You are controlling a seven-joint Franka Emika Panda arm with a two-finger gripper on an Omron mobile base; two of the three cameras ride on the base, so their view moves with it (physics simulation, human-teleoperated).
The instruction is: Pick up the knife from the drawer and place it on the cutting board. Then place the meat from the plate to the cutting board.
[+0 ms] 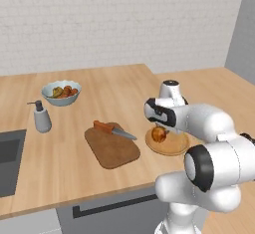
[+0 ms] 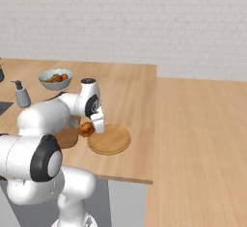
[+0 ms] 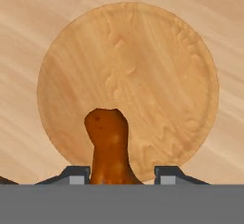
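- Gripper [image 3: 122, 176] clamped on the meat [image 3: 108, 147], raised just above the plate [image 3: 181, 66]
- Knife [image 1: 113, 130] resting on the cutting board [image 1: 112, 151] beside the plate

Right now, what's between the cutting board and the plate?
Bare counter between the cutting board and the plate, seen in the left base view.

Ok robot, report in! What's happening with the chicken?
Gripper shut on the meat, above the plate. Knife already on cutting board. Nothing between plate and board.
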